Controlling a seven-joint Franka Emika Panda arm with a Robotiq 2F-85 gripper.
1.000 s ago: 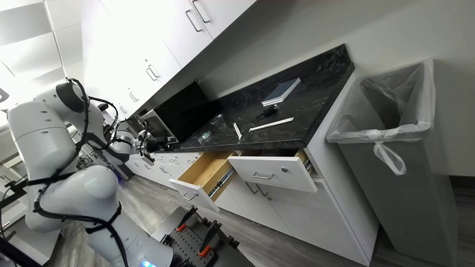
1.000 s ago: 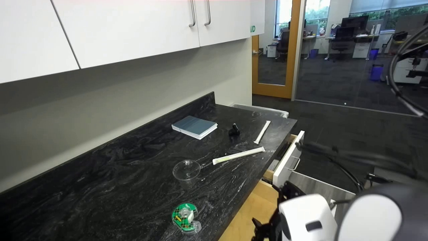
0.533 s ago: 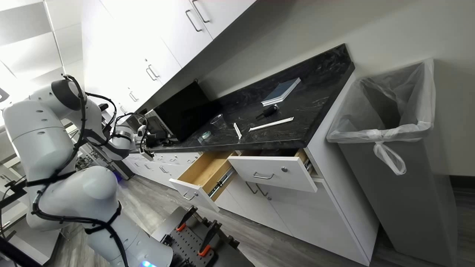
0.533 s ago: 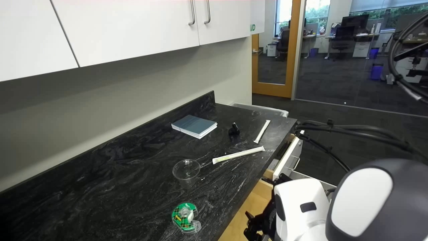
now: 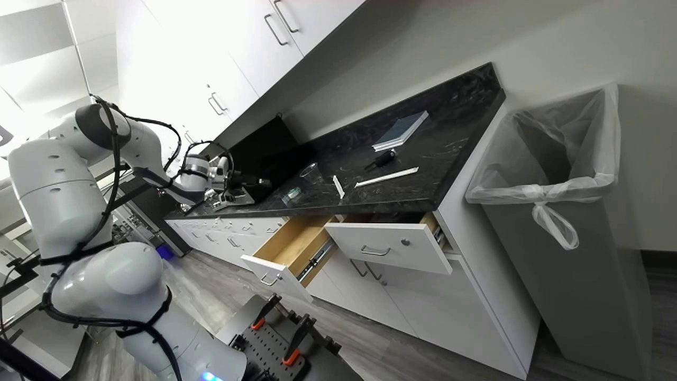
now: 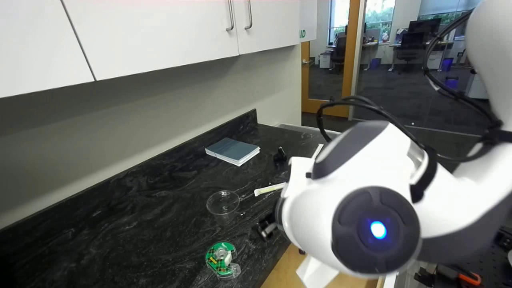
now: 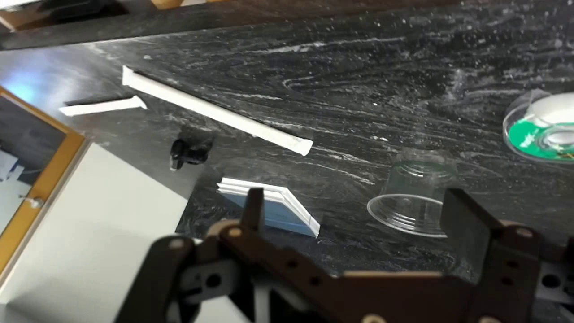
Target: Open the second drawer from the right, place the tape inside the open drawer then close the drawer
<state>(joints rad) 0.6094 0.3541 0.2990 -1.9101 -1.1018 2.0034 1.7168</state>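
The tape, a green dispenser (image 6: 221, 259), lies on the dark counter near its front edge; it also shows in an exterior view (image 5: 291, 194) and at the right edge of the wrist view (image 7: 542, 130). The second drawer from the right (image 5: 277, 276), with a white front and tan wooden box, stands pulled out; part of its box shows in an exterior view (image 6: 286, 267) below the arm. My gripper (image 7: 356, 195) is open and empty above the counter, apart from the tape. In an exterior view the gripper (image 5: 259, 182) is dark against the black screen behind it.
A clear cup (image 6: 223, 203) stands by the tape. White paper sticks (image 5: 387, 177), a black object (image 6: 280, 155) and a blue book (image 6: 233, 151) lie farther along. The rightmost drawer (image 5: 389, 246) is partly open. Upper cabinets (image 6: 160, 36) overhang; a lined bin (image 5: 571, 254) stands at the end.
My arm and open gripper have risen from in front of the counter's edge and moved over the counter toward the tape. The drawers, tape and cup have not moved.
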